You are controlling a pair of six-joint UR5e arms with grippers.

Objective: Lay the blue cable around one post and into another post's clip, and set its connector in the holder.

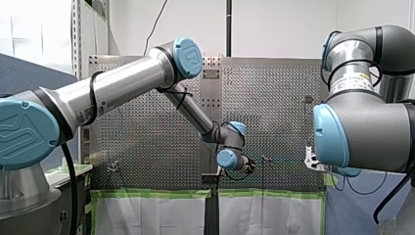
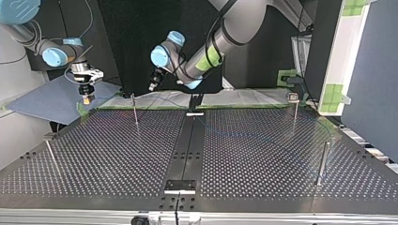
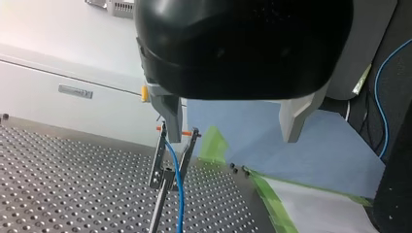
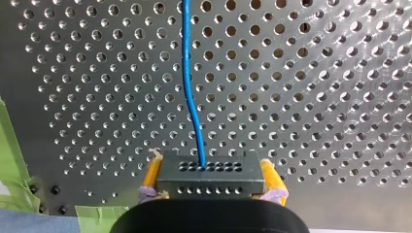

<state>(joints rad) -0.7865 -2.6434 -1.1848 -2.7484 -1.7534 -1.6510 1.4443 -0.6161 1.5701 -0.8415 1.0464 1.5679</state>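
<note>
Blue cable (image 4: pixel 192 92) runs across the perforated table (image 4: pixel 316 97) from the dark connector (image 4: pixel 210 174), which my right gripper (image 4: pixel 210 183) clamps between yellow pads (image 4: pixel 151 174). My left gripper (image 3: pixel 231 136) stands wide and empty. Just ahead of it, the cable sits in a post's clip (image 3: pixel 171 156).

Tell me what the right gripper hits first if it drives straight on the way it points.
Most likely the perforated table, near its green tape edge. The right gripper is shut on the connector, so that block would touch first. Depth is unclear.
</note>
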